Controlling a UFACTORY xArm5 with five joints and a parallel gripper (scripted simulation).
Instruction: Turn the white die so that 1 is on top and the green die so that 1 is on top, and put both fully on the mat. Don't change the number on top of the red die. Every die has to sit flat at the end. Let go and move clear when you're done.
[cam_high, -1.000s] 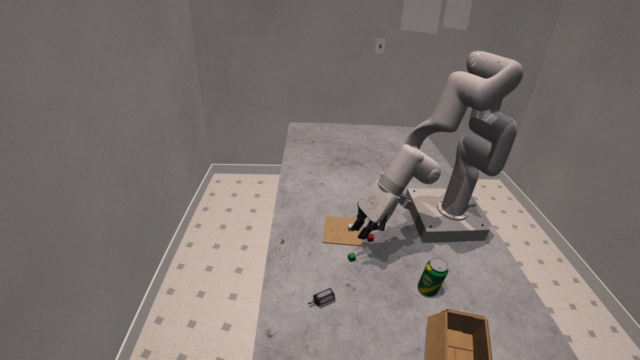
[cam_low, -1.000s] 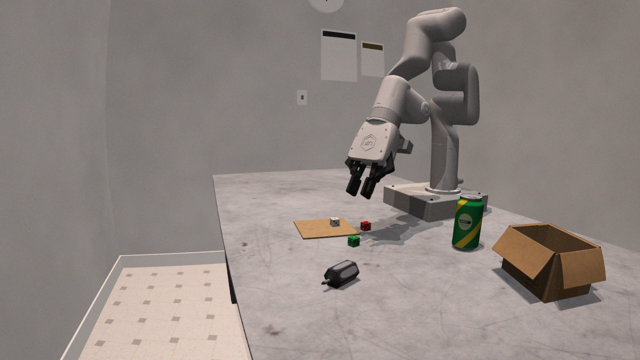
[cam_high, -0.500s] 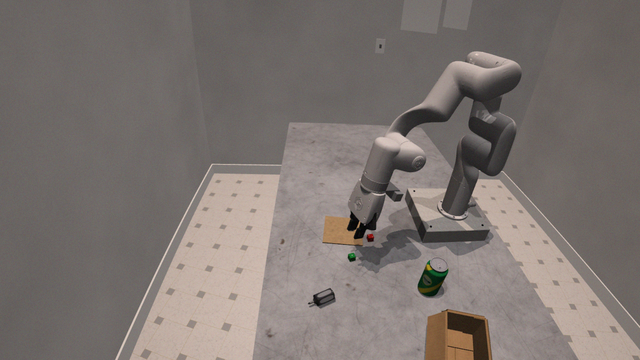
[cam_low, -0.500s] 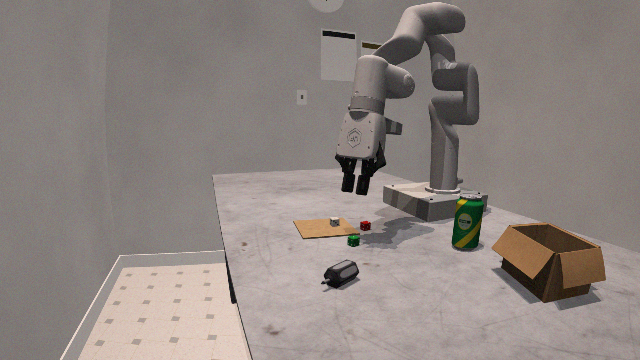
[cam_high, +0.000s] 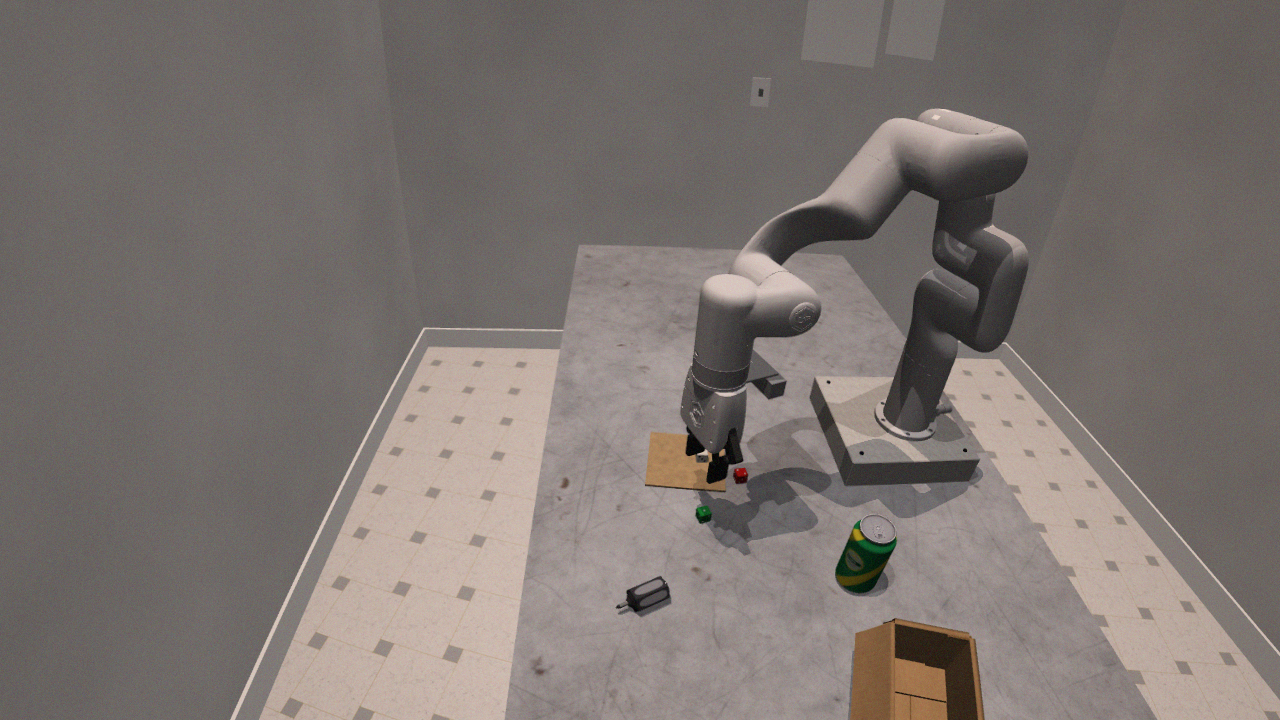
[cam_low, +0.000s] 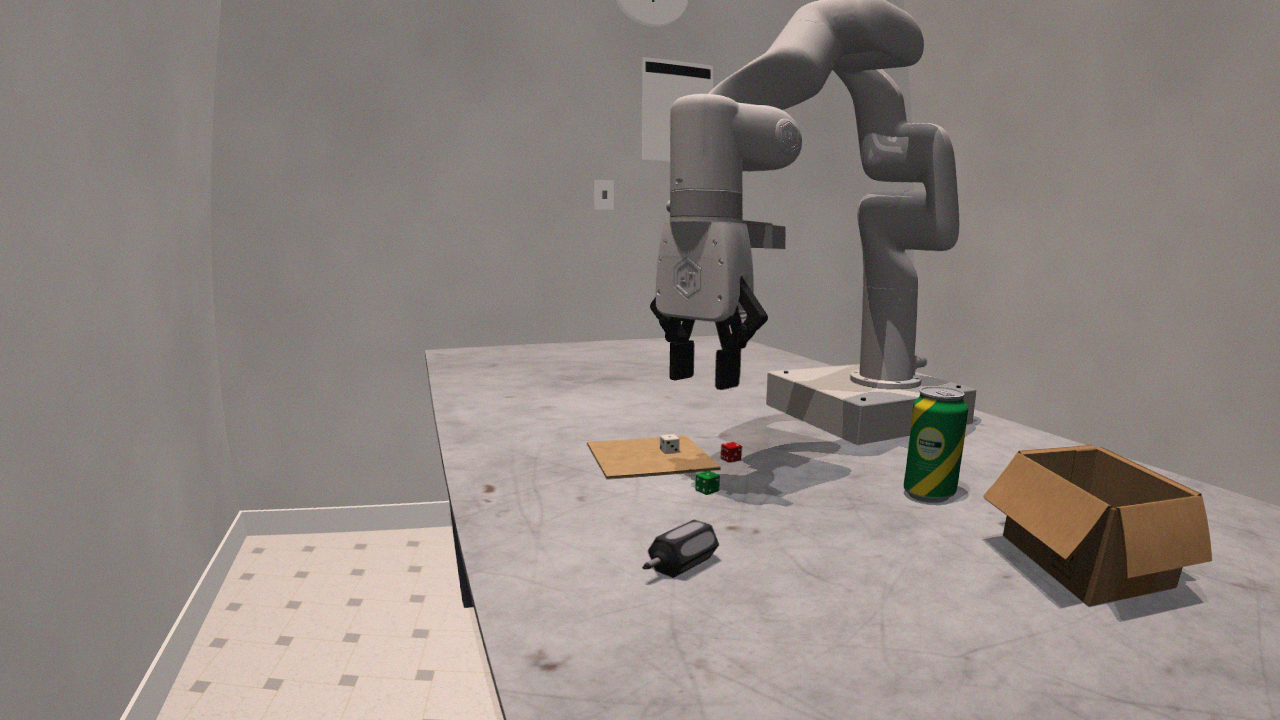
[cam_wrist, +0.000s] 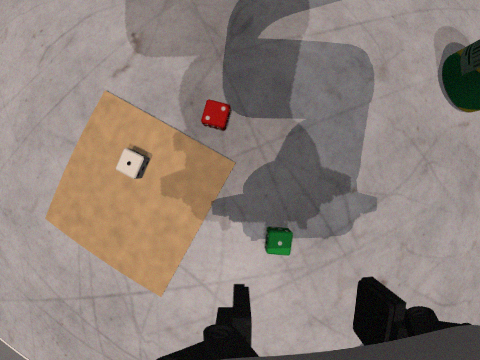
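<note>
Cardboard box (cam_high: 872, 671) (cam_low: 1065, 528) nearest in top view; fingers (cam_high: 716, 469) (cam_low: 727, 368) above the mat (cam_high: 671, 461) (cam_low: 626, 458) (cam_wrist: 125, 210) area. Exterior: fingers parted partway, holding nothing; white die (cam_high: 701, 456) (cam_low: 669, 444) (cam_wrist: 131, 163) on mat, red die (cam_high: 740, 475) (cam_low: 731, 452) (cam_wrist: 216, 114) beside it. Wrist: white shows 1, red 2; green die (cam_high: 703, 514) (cam_low: 707, 482) (cam_wrist: 279, 242) shows 1, off mat on surface (cam_high: 626, 662) (cam_low: 805, 626) (cam_wrist: 400, 240).

Hand (cam_high: 704, 454) (cam_low: 704, 365) (cam_wrist: 303, 308), now pointing straight down rather than slanted toward lower left of the exterior frame, fingers spread wider apart, wrist section of the arm (cam_high: 723, 331) (cam_low: 705, 156) swung upright from its lean
</note>
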